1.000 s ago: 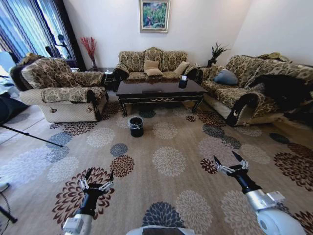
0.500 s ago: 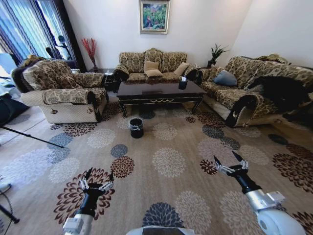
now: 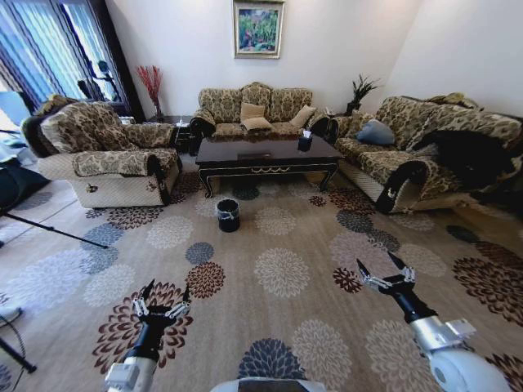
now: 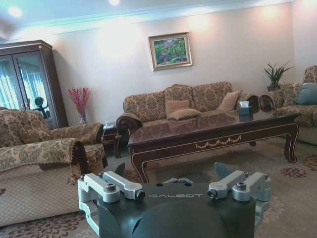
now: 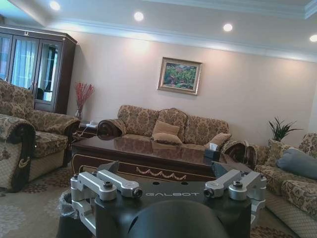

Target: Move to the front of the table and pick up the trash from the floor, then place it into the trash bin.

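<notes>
The dark brown table (image 3: 265, 153) stands across the room in front of the back sofa. On the carpet just before its left front corner stands the black trash bin (image 3: 228, 215) with a clear liner. I cannot make out the trash on the floor. My left gripper (image 3: 166, 292) hovers open over the carpet at the near left, and my right gripper (image 3: 377, 265) is open at the near right; both are empty. The left wrist view has the table (image 4: 213, 136) beyond that gripper (image 4: 171, 173). The right wrist view has the bin (image 5: 67, 210) beside that gripper (image 5: 165, 168).
An armchair (image 3: 106, 155) flanks the table on the left, a long sofa (image 3: 425, 143) on the right and another sofa (image 3: 255, 106) behind. A dark tissue box (image 3: 306, 139) sits on the table. A tripod leg (image 3: 49, 229) crosses the floor at left. Patterned carpet lies open ahead.
The whole head view has shifted slightly, so the camera has moved a little. Both grippers keep the same open pose.
</notes>
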Controlling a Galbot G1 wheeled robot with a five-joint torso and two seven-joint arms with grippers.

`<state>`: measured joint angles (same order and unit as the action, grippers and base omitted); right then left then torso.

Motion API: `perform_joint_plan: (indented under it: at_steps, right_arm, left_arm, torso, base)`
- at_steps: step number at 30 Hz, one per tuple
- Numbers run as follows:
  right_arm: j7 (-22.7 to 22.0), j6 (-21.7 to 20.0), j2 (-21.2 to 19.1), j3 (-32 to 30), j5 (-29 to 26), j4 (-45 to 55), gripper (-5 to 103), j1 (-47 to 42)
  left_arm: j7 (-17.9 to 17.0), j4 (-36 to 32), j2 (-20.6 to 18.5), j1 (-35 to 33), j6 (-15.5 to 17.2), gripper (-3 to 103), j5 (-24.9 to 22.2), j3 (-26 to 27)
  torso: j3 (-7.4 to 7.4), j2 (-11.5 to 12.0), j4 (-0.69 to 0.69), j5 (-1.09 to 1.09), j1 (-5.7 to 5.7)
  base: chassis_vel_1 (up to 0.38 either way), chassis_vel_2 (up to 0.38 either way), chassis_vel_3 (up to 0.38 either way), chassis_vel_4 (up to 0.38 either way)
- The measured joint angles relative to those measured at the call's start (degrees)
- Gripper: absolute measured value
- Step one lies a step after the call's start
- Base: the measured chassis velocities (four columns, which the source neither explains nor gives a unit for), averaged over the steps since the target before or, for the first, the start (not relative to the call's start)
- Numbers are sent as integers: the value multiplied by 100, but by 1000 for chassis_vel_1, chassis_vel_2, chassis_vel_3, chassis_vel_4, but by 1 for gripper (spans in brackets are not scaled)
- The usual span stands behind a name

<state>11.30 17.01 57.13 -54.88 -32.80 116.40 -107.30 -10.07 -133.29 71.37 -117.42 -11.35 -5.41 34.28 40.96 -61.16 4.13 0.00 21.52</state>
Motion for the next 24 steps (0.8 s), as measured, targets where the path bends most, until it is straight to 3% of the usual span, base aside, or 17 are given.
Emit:
perform_joint_plan:
  at_steps: [11,24]
  right_arm:
    - [0,0,0,0,0,0,100,0]
    - [0,0,0,0,0,0,100,0]
  left_arm:
    - [0,0,0,0,0,100,0,0]
    - [0,0,0,0,0,100,0,0]
  torso:
    - [168,-303,0,0,134]
    - [193,-347,0,0,155]
  base:
    - [0,0,0,0]
    - [0,0,0,0]
